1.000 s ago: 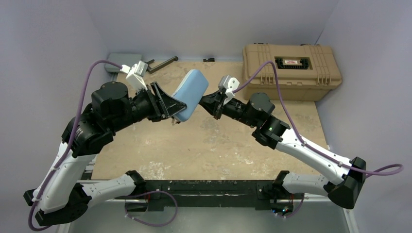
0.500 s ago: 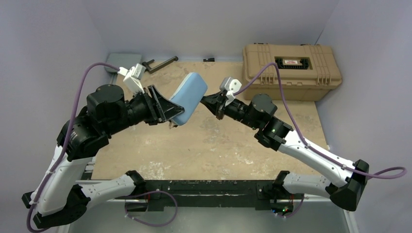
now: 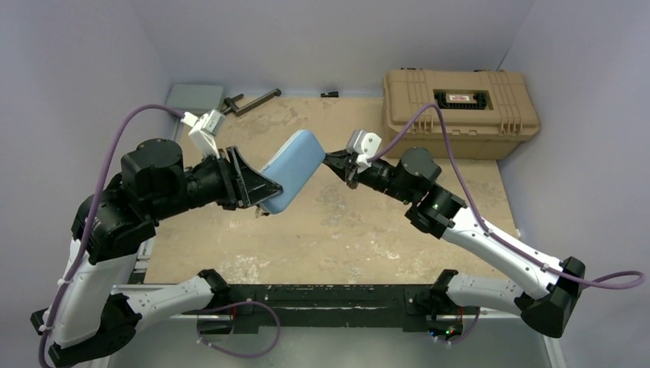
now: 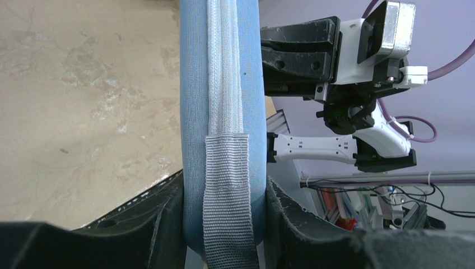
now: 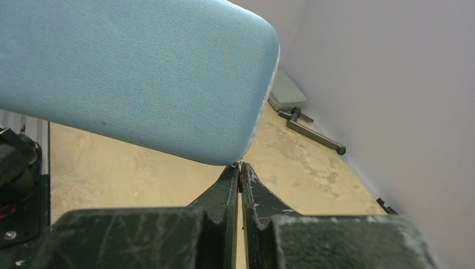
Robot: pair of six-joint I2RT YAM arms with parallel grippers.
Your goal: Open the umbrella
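Gripping one end of the blue pouch (image 3: 295,161), the left gripper (image 3: 272,195) holds it above the tabletop (image 3: 329,238), tilted, near the centre of the overhead frame. Its jaws are part-way closed on the fabric, one on each flat side, with the pale zip (image 4: 224,67) and a grey webbing tab (image 4: 226,190) running up between them in the left wrist view. The right gripper (image 3: 328,159) meets the pouch's far corner from the right of the frame. Its jaws are pinched fully together, tips touching the zip seam. A tiny bit of metal shows at the tips, likely the zip pull, but it is too small to be sure.

No umbrella shows in any view: no canopy, shaft or handle. My guess is that it is inside the pouch, though nothing confirms this. The task therefore looks to be at an early stage. The pouch appears zipped shut, so unzipping it, taking the umbrella out and spreading it would all remain.

By count:
- Two arms.
- One blue pouch.
- One tan toolbox (image 3: 460,111), lid closed, at the upper right of the frame.
- One flat grey piece (image 3: 195,96) at the upper left.
- One dark bar-shaped tool (image 3: 253,100) beside it.
- One small black bit (image 3: 329,93) at the tabletop's far edge.
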